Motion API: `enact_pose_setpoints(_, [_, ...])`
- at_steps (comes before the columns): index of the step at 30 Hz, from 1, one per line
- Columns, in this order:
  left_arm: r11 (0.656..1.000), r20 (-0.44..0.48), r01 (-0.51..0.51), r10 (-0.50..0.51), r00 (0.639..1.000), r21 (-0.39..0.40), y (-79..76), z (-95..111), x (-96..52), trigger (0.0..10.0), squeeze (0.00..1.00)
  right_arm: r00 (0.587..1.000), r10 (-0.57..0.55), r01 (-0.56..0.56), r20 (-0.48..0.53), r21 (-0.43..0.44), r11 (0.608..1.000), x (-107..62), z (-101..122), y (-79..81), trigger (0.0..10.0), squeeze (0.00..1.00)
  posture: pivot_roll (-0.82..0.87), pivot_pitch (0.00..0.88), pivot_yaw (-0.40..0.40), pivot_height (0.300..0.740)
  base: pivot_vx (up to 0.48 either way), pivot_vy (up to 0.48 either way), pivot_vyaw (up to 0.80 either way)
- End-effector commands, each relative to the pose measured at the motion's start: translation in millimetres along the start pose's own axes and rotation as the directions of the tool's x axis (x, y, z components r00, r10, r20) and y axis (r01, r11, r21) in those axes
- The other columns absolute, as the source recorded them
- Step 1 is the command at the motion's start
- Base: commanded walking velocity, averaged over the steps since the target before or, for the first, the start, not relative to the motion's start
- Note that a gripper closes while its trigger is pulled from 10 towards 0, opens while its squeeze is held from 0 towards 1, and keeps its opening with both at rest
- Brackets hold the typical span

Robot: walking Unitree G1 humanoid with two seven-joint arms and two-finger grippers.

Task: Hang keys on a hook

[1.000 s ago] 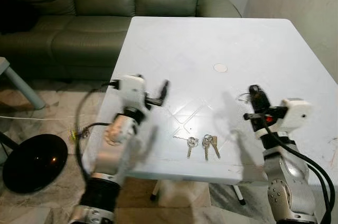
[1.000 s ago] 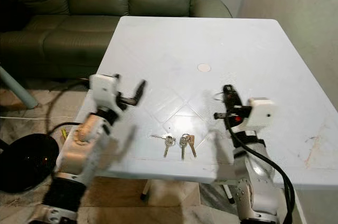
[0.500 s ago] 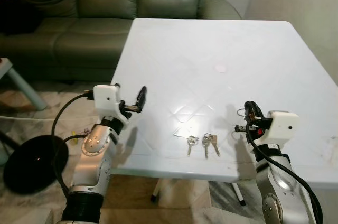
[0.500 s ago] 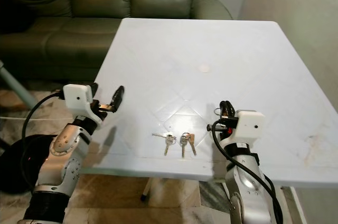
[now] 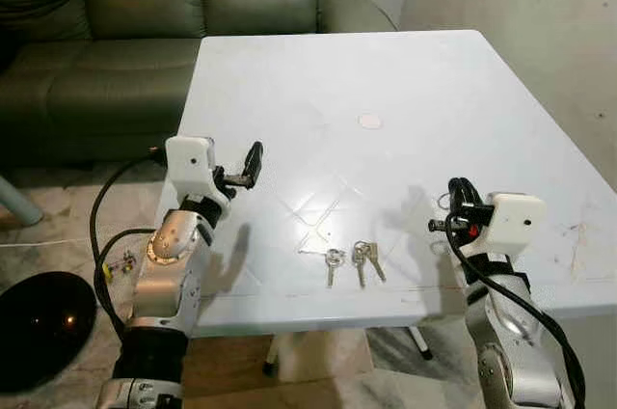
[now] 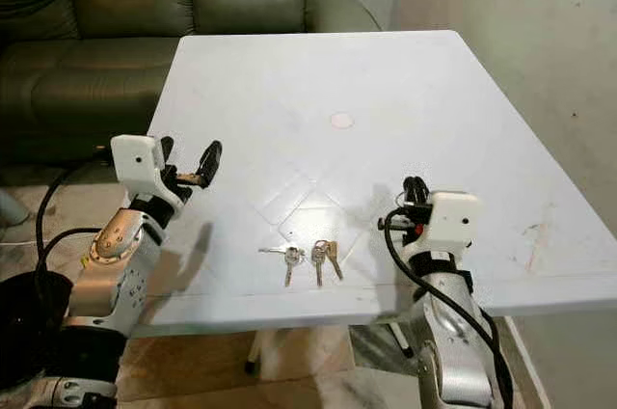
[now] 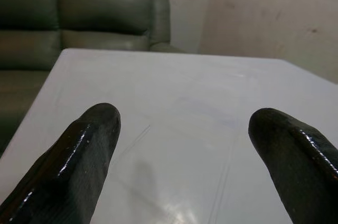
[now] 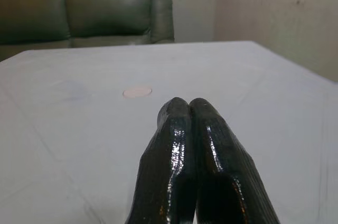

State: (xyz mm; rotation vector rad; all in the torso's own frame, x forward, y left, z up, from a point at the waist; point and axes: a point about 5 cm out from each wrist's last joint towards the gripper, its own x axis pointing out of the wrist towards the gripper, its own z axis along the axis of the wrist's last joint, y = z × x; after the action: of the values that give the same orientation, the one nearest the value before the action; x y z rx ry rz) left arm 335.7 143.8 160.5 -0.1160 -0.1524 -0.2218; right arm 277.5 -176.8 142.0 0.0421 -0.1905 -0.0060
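Keys on table front edge, sofa behind.

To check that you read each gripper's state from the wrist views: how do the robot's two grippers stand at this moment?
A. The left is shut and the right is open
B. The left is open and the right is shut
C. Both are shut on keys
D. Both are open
B: the left gripper shows a wide gap between its fingers, while the right gripper has its fingers pressed together on a thin metal ring; the keys lie on the white table.
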Motion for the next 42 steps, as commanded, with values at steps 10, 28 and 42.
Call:
enact_pose_setpoints(10, [0.999,0.014,0.034,-0.034,0.999,0.033,-3.1,0.1,4.5,10.0,0.0,1.0,0.014,-0.014,0.0,-0.04,0.999,2.3,-0.4,2.0,10.0,0.0,0.09,0.012,0.006,0.74,0.0,0.0,-0.74])
enact_pose_setpoints(28, [1.0,-0.018,-0.006,0.007,1.0,0.018,-0.5,-8.0,5.8,10.0,0.0,0.999,0.047,-0.047,-0.002,-0.045,0.998,6.8,-0.4,7.3,10.0,0.0,0.09,0.0,-0.014,0.74,0.0,0.133,-0.74])
enact_pose_setpoints(42, [0.999,-0.047,0.004,-0.006,0.999,-0.032,-5.9,-11.9,5.6,10.0,0.0,0.999,0.047,-0.047,-0.01,-0.042,0.998,3.6,-1.1,8.3,10.0,0.0,0.08,0.0,-0.015,0.74,0.0,0.0,-0.74])
